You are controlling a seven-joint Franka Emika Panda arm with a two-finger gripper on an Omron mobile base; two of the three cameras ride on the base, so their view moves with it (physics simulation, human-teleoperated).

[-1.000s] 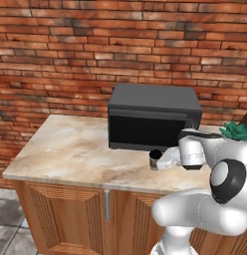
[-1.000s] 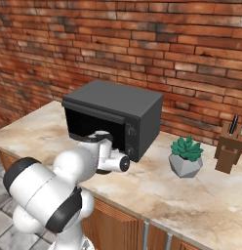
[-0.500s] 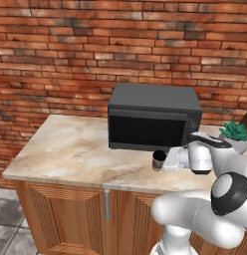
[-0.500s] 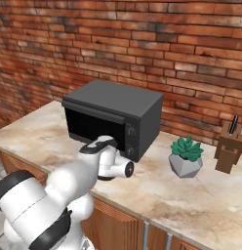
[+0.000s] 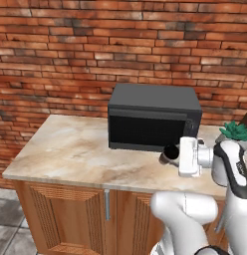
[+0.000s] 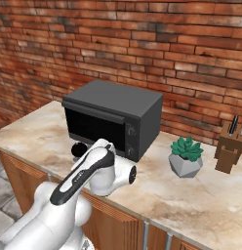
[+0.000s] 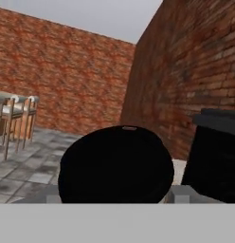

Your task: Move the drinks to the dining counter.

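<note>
Fingertips lie hidden behind the dark cup (image 7: 117, 163), so their grip cannot be told; microwave (image 5: 153, 117) looms beside.

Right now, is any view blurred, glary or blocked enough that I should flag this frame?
Left base view: evenly lit, sharp, no glare; the gripper holds a dark cup before the microwave. Right base view: equally clean, with the arm covering part of the cup. Hand view: soft, the cup looming as a featureless black disc.
</note>
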